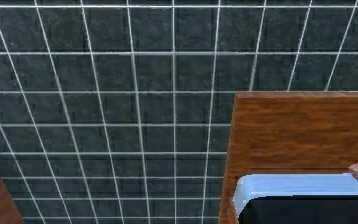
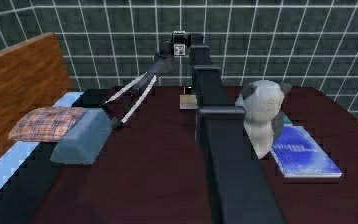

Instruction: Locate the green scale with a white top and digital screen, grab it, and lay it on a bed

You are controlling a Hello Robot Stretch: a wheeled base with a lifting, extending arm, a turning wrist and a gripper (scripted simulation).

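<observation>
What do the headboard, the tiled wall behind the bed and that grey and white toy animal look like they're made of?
Headboard: wood, warm brown with visible grain and a slight sheen.
Tiled wall: dark mottled tiles, likely stone or ceramic, with pale grout lines between them.
Toy animal: probably plush fabric, since it looks matte and rounded, though it could be a hard figure.

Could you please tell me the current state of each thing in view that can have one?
claw: stretched out toward the pillows; open and empty.
plaid pillow: lying on the bed beside the grey pillow.
grey pillow: lying on the bed.
plush toy: sitting upright on the bed.
blue book: closed, lying flat beside the plush toy.
small pale thing: resting on the bed, too small to identify.
</observation>
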